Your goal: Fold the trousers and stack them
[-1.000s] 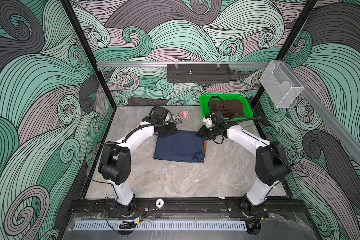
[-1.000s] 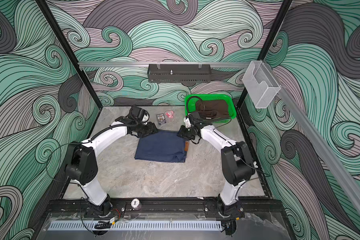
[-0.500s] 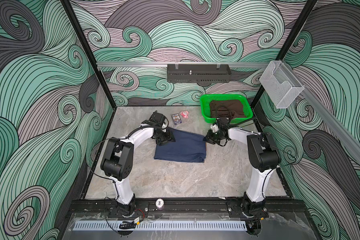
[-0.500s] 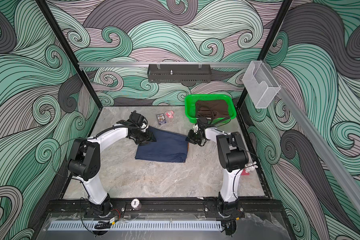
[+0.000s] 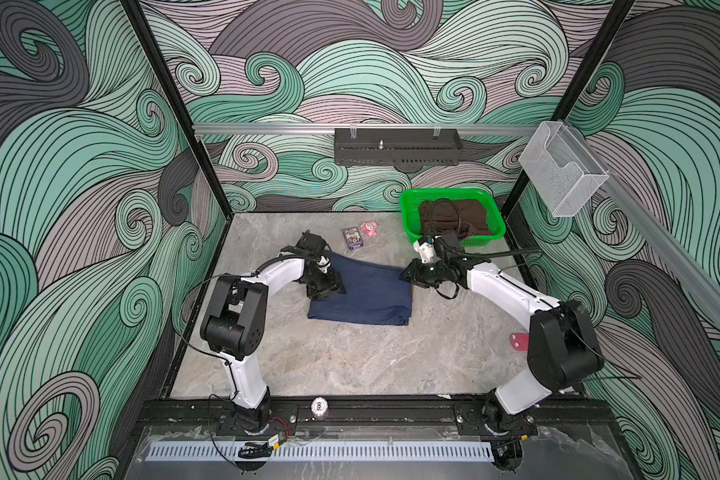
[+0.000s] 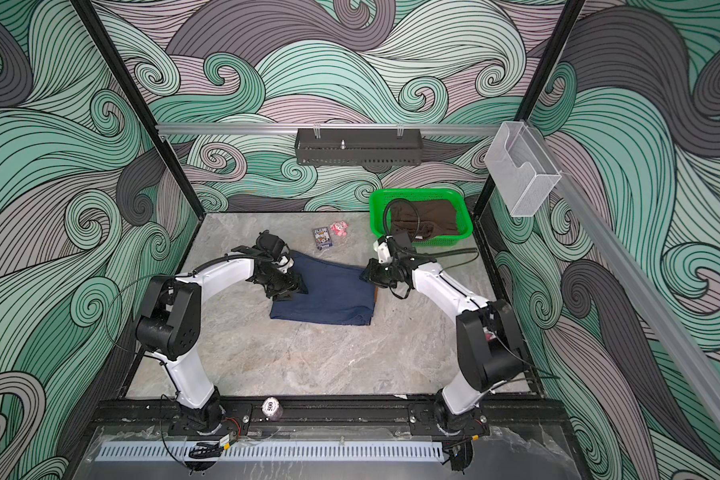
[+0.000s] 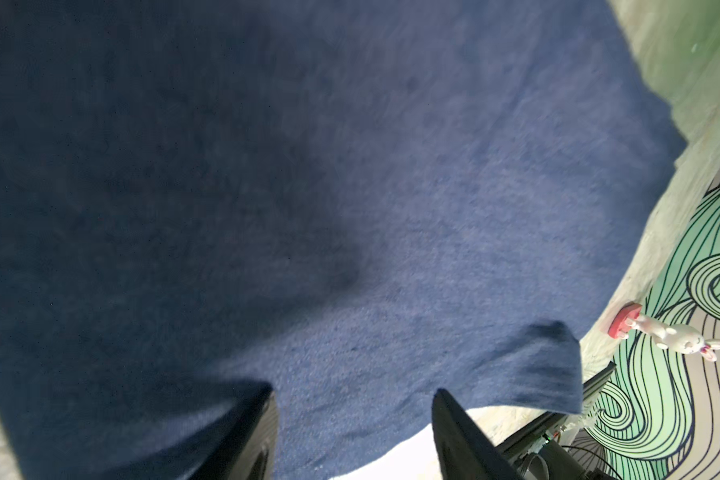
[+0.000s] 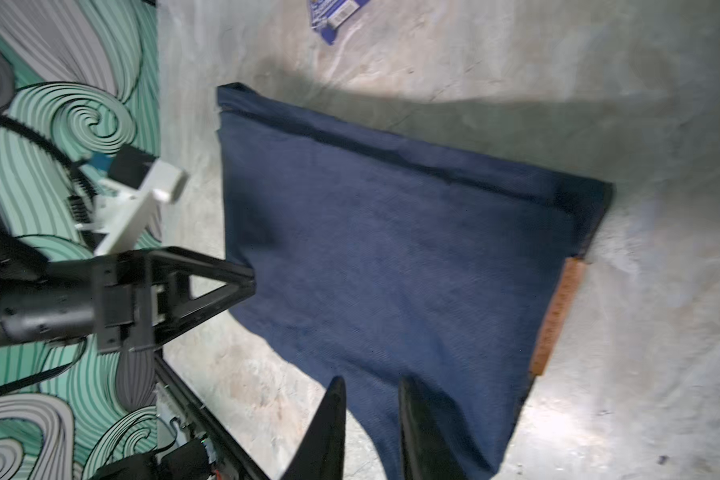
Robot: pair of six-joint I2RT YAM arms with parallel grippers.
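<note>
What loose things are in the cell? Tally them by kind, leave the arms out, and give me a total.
Basket: 1, the green basket.
Garments: 2, the navy trousers on the table and a brown garment in the basket.
Card box: 1.
Small toys: 2, a pink toy and a white rabbit figure.
Poker chip: 1.
Total: 7.

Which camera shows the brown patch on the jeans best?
The right wrist view: the brown patch on the jeans shows large along one edge. Both top views show only a thin sliver. The left wrist view misses it.
</note>
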